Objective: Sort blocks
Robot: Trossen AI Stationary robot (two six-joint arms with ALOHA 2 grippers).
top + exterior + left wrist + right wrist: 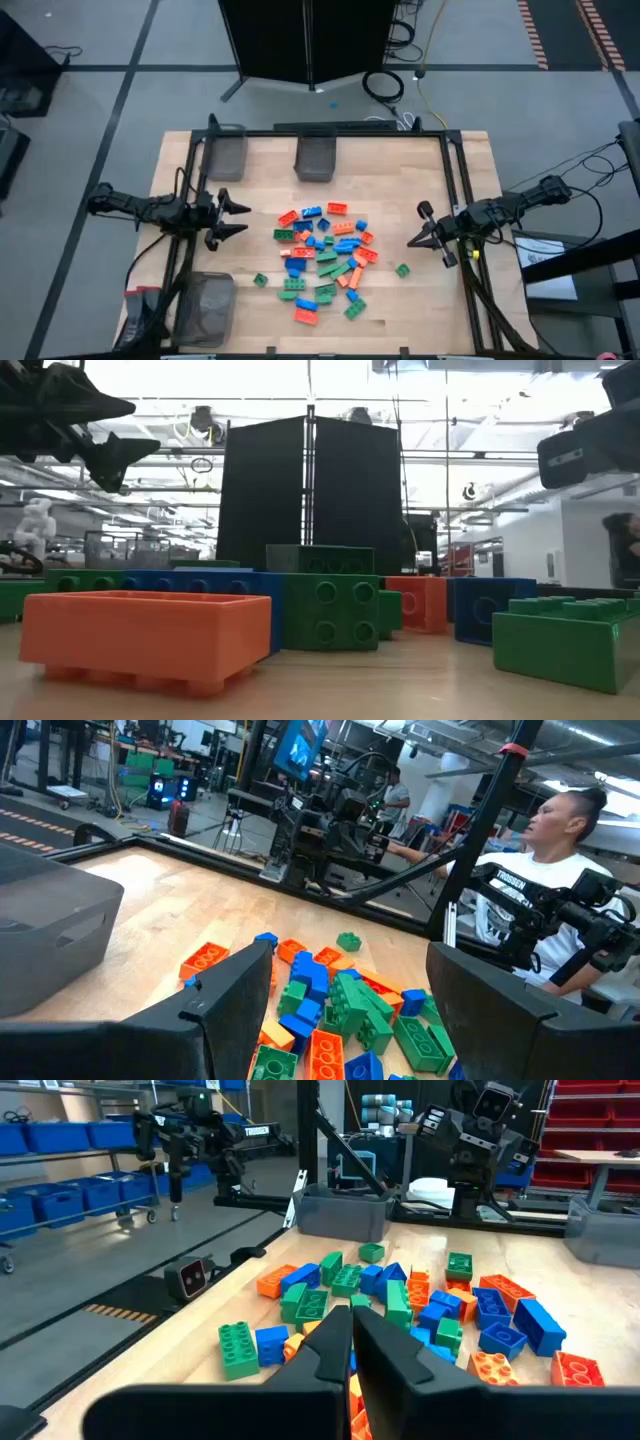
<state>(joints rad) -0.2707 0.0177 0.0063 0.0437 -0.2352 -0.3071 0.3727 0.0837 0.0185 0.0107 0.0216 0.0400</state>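
The small studded plastic blocks (325, 262) in orange, green and blue are heaped mid-table — directly ahead of the left gripper (238, 218), held open and empty; the right gripper (415, 238), clamped shut, is about equally near.

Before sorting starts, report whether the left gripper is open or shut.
Open. The left gripper shows its two dark jaws spread wide apart in the high and left wrist views, empty, pointing at the pile of small orange, green and blue plastic blocks.

A pale wooden table (420, 180) carries the blocks (325, 262) heaped at its middle. Beyond the heap stand two bins (316, 157); a third bin (205, 308) sits nearer, leftward.
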